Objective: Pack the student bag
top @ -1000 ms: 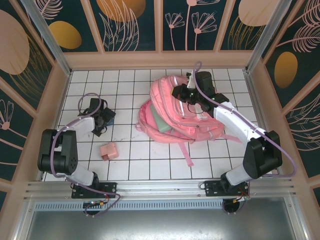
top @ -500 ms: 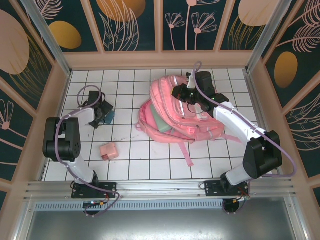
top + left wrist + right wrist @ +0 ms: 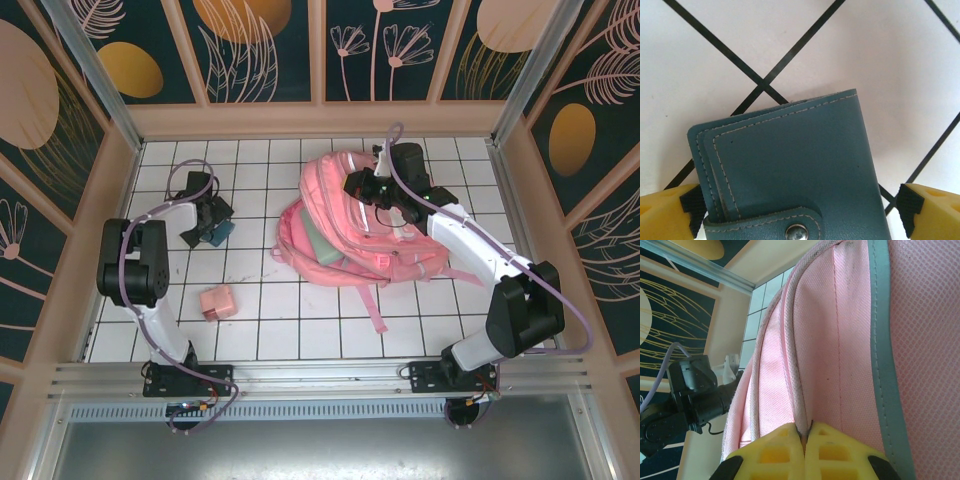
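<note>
The white tiled table (image 3: 300,320) with its black grid sits inside peach-framed walls with floral panels. Over the last second my left arm has folded upward and carried the left gripper (image 3: 205,222) a little farther out, so its yellow fingers now stand wide on either side of the teal stitched leather wallet with a metal snap (image 3: 790,170), not yet closing. I judge that as lined up for a pick. The right gripper (image 3: 805,450) has not budged and is pinched tight on a piped seam of the large soft pink student bag (image 3: 335,200). The bag itself has not moved, lying right of centre, well apart from the wallet. Its long axis runs diagonally from far-left to near-right, straps trailing toward me. The mouth probably faces left, though the folds hide it. A small pink box (image 3: 217,301) waits near the left arm.
</note>
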Controlling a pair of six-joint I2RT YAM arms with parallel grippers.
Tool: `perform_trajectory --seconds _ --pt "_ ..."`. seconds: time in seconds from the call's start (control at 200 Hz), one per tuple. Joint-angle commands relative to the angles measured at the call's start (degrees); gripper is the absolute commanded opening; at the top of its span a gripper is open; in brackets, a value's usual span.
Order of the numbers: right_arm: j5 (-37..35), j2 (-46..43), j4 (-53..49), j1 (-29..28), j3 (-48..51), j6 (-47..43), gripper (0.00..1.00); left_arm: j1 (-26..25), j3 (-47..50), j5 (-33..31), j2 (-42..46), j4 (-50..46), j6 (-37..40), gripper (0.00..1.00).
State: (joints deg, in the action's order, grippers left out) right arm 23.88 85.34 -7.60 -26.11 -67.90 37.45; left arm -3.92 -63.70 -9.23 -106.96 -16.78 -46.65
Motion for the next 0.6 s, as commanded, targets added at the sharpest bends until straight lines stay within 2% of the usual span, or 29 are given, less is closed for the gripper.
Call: perform_trajectory --seconds 0.0,0.215,0.28,0.35,0.44,0.595 --pt "2.1 -0.9 4.2 -0.6 -1.5 0.1 0.00 -0.9 -1.7 -2.8 -3.8 -5.2 2.7 0.99" --pt "2.1 -0.8 4.4 -0.6 -1.4 0.1 0.00 -1.8 -4.1 -3.4 -6.8 -7.1 3.1 0.98" --pt "2.3 -0.7 4.3 -0.6 -1.6 0.1 0.00 -1.9 -4.3 -2.5 -7.1 -7.0 3.4 0.90" --pt "2.2 -0.7 4.0 -0.7 -2.1 -0.2 0.00 -1.9 -4.1 -2.0 -6.8 -6.9 3.2 0.87" --pt "1.9 -0.8 2.9 -0.5 -3.4 -0.9 0.00 -1.9 -3.1 -1.0 -5.6 -6.0 3.2 0.72" --pt "2.1 -1.0 1.3 0.7 -5.5 -2.2 0.00 -1.9 -2.5 1.1 -3.1 -5.7 2.8 0.67"
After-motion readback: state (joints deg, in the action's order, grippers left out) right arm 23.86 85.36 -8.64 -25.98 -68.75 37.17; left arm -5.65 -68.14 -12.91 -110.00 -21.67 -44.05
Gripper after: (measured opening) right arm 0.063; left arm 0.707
